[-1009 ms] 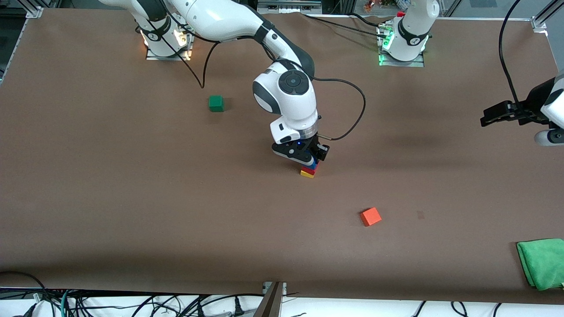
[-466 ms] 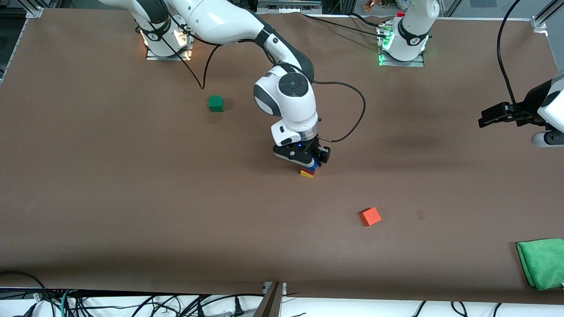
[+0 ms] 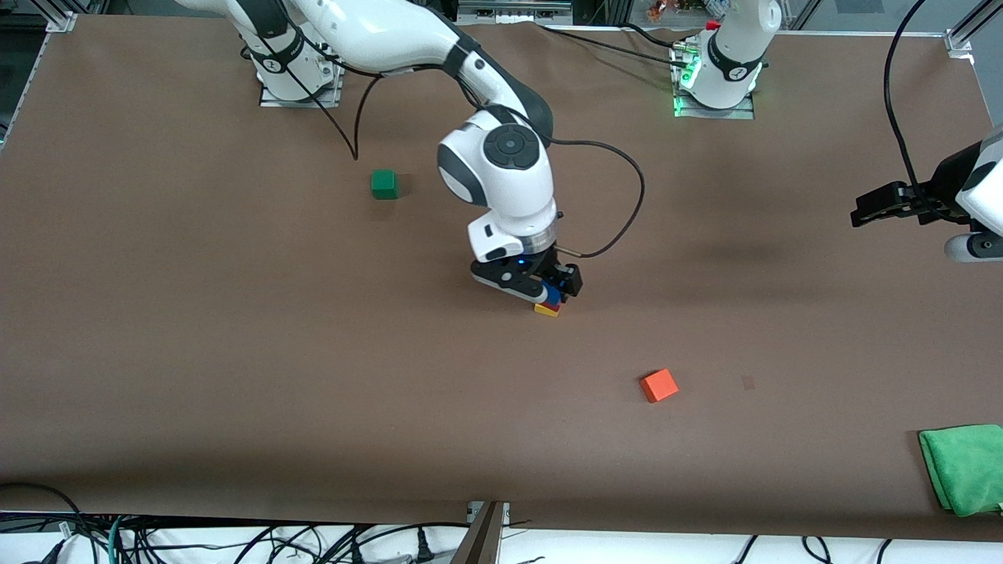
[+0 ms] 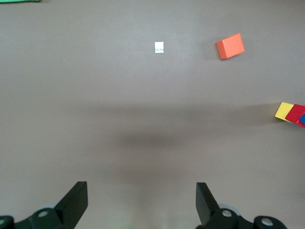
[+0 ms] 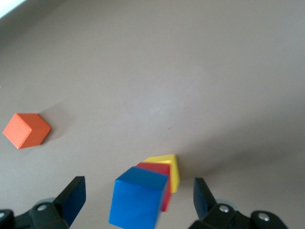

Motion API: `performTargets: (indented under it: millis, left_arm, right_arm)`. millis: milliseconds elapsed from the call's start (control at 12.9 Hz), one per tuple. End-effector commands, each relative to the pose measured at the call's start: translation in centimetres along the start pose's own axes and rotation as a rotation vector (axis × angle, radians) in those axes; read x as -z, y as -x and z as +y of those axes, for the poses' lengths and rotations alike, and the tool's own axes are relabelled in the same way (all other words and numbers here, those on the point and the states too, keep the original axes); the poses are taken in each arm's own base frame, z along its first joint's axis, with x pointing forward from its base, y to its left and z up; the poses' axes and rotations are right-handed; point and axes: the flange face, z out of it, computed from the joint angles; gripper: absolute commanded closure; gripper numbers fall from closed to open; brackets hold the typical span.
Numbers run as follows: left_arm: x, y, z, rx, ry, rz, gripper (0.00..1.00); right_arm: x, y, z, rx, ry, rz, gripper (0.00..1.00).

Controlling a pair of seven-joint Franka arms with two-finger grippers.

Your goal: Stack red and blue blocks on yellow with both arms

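Note:
The blue block [image 3: 553, 294] sits on the red block [image 3: 552, 304], which sits on the yellow cube [image 3: 545, 311], as one stack mid-table. My right gripper [image 3: 549, 287] is just over the stack, open, one finger on each side of the blue block, touching neither side. The right wrist view shows the blue block [image 5: 137, 202] between its gripper's [image 5: 138, 188] spread fingers, with red [image 5: 155, 167] and yellow [image 5: 174, 175] under it. My left gripper [image 3: 884, 205] waits open and empty in the air over the left arm's end of the table; its wrist view [image 4: 142, 191] shows the stack's yellow cube [image 4: 284, 110] at the edge.
An orange-red cube [image 3: 659, 385] lies nearer the front camera than the stack. A green cube [image 3: 384, 184] lies toward the right arm's base. A folded green cloth [image 3: 964, 468] lies at the left arm's end, near the front edge. A black cable [image 3: 619, 211] loops beside the right wrist.
The right gripper's fingers have spread apart off the blue block, and the hand has lifted a little. The stack has stayed put. The left arm has barely moved.

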Motion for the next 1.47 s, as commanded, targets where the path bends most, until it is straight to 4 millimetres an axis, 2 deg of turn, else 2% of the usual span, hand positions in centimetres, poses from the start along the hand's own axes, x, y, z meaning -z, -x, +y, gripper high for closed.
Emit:
performTargets:
  millis: [0, 155, 388, 466, 698, 853, 1009, 1164, 1319, 1397]
  left_arm:
    - [0.0, 0.2, -0.1, -0.017, 0.002, -0.005, 0.00]
    - [0.1, 0.2, 0.0, -0.017, 0.001, -0.003, 0.00]
    - [0.1, 0.2, 0.4, -0.021, 0.000, -0.002, 0.00]
    - [0.1, 0.2, 0.4, -0.021, 0.000, -0.002, 0.00]
    - [0.1, 0.2, 0.2, -0.011, -0.001, -0.001, 0.00]
    - [0.1, 0.2, -0.2, -0.005, 0.001, -0.001, 0.00]
    - [0.1, 0.2, -0.4, 0.000, 0.000, -0.001, 0.00]
    - [0.1, 0.2, -0.3, -0.002, 0.001, -0.001, 0.00]
    - [0.1, 0.2, -0.3, -0.001, 0.000, -0.001, 0.00]
    - [0.1, 0.2, -0.4, 0.000, 0.000, -0.001, 0.00]
  right_arm:
    - [7.2, -7.7, 4.1, 0.079, 0.061, -0.022, 0.00]
    - [10.8, -14.7, 8.9, 0.049, 0.065, -0.058, 0.00]
    - [14.3, -18.3, 14.5, 0.108, 0.053, -0.143, 0.00]
    - [16.1, -18.6, 16.5, 0.132, 0.057, -0.148, 0.00]
    - [21.8, -18.9, 24.6, 0.240, 0.076, -0.173, 0.00]
    - [23.6, -18.2, 29.2, 0.294, 0.075, -0.183, 0.00]
    - [24.8, -19.0, 33.2, 0.330, 0.071, -0.191, 0.00]
    - [25.4, -21.3, 36.6, 0.368, 0.079, -0.183, 0.00]
    - [25.5, -22.0, 37.6, 0.386, 0.085, -0.185, 0.00]
    - [25.5, -22.0, 37.6, 0.400, 0.103, -0.179, 0.00]
